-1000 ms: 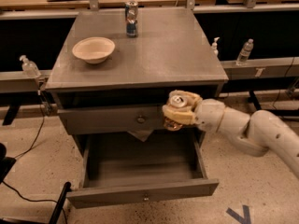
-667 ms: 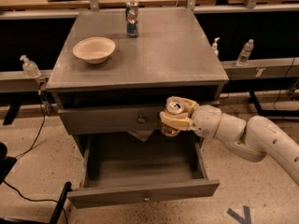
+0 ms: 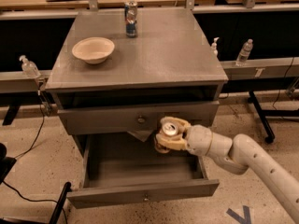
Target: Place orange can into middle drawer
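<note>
The orange can (image 3: 167, 130) shows its silver top and sits upright in my gripper (image 3: 169, 137), whose cream fingers (image 3: 174, 144) wrap around its body. The gripper holds it above the open middle drawer (image 3: 140, 169), near the drawer's back right, just in front of the closed upper drawer front (image 3: 140, 118). The middle drawer is pulled out towards the camera, and its grey floor shows. My arm (image 3: 243, 155) reaches in from the lower right.
On the cabinet top (image 3: 154, 50) stand a white bowl (image 3: 93, 49) and a blue-and-silver can (image 3: 131, 18). A paper scrap (image 3: 140, 135) hangs under the upper drawer. Bottles (image 3: 244, 52) stand on side ledges. A black cable (image 3: 28, 171) lies on the floor at left.
The gripper with the can has moved down and slightly left, from in front of the upper drawer to over the open drawer.
</note>
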`<act>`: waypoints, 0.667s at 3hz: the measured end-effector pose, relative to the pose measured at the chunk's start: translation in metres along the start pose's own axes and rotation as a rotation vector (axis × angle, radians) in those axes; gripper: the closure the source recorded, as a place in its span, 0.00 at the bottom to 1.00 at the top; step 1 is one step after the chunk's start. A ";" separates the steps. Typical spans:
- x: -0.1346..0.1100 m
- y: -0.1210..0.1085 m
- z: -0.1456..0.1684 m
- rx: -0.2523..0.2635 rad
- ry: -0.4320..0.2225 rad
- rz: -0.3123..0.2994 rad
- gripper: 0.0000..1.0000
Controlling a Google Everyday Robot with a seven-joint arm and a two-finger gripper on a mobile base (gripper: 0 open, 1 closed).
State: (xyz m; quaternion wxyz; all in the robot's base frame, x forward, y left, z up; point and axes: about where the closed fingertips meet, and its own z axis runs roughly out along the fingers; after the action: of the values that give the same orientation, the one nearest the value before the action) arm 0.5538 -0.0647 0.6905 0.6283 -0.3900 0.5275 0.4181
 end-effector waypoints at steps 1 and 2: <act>0.058 0.014 -0.013 -0.049 -0.020 0.001 1.00; 0.080 0.012 -0.012 -0.066 0.041 0.004 1.00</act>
State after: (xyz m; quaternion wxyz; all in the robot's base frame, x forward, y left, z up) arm 0.5459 -0.0624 0.6095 0.6034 -0.4176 0.5271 0.4286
